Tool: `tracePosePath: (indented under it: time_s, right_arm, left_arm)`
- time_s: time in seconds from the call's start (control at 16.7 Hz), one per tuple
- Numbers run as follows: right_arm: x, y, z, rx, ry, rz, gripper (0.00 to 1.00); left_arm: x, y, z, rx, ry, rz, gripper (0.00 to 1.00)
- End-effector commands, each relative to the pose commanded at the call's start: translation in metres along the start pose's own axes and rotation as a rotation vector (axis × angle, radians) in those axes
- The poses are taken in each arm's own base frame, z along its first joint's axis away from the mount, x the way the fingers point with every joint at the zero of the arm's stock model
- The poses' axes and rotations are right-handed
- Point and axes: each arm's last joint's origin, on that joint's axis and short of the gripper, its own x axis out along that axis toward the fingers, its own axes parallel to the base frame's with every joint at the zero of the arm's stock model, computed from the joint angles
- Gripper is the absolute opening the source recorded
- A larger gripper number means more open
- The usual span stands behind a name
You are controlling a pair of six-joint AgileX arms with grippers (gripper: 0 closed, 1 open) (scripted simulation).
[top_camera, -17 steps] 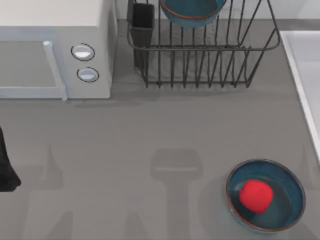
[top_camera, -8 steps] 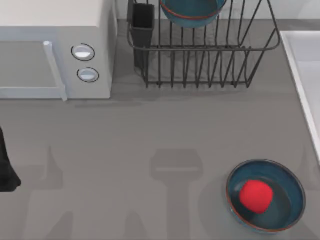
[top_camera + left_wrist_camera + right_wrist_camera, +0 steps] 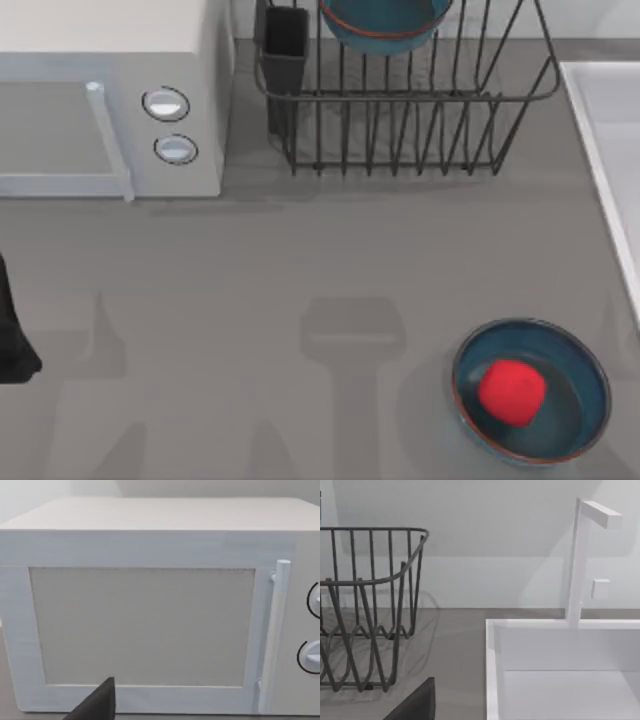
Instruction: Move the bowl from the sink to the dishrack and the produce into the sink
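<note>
Your bowl point(image 3: 385, 25) already sits in the dishrack point(image 3: 420, 110) at the far side of the table, tucked among the upright bars just right of the black utensil cup point(image 3: 286, 45), so that half of the job looks done. What remains is the produce point(image 3: 512, 390): the red lump rests in the middle of the wide blue dish point(image 3: 580, 425) at the near right, well apart from the rack. The sink point(image 3: 600, 150) runs along the right edge, its raised white rim just beyond the dish's right side, and the right wrist view shows the basin point(image 3: 560, 680) bare inside with a tall white faucet point(image 3: 580, 560) at its far wall. I judge the next move to be a reach with the right arm down into the dish, a lift clear of the dish's lip, then a short carry right over the sink rim. Mind that rim and the faucet post; keep the carry high enough to clear both. The grey tabletop point(image 3: 300, 260) between the dish, the rack and the microwave point(image 3: 110, 100) at the far left gives you plenty of open room. A dark part of the left arm point(image 3: 12, 340) sits at the left edge, parked in front of the microwave. You cannot tell from these views whether either gripper is open or closed.
</note>
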Motion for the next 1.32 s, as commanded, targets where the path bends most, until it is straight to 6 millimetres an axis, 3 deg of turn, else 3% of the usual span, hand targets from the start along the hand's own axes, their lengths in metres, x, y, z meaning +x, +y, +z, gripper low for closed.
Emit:
tracePosePath:
  time_s: [0.42,0.66,1.02,1.32]
  right_arm:
    - [0.000,0.000,0.000,0.000,0.001,0.000,1.00]
    - [0.002,0.005,0.017,0.051,0.094,0.039,1.00]
    - [0.028,0.033,0.055,0.175,0.546,0.165,1.00]
    - [0.072,0.085,0.067,0.186,1.059,0.178,1.00]
  left_arm:
    - [0.000,0.000,0.000,0.000,0.000,0.000,1.00]
    - [0.000,0.000,0.000,0.000,0.000,0.000,1.00]
    - [0.000,0.000,0.000,0.000,0.000,0.000,1.00]
    - [0.000,0.000,0.000,0.000,0.000,0.000,1.00]
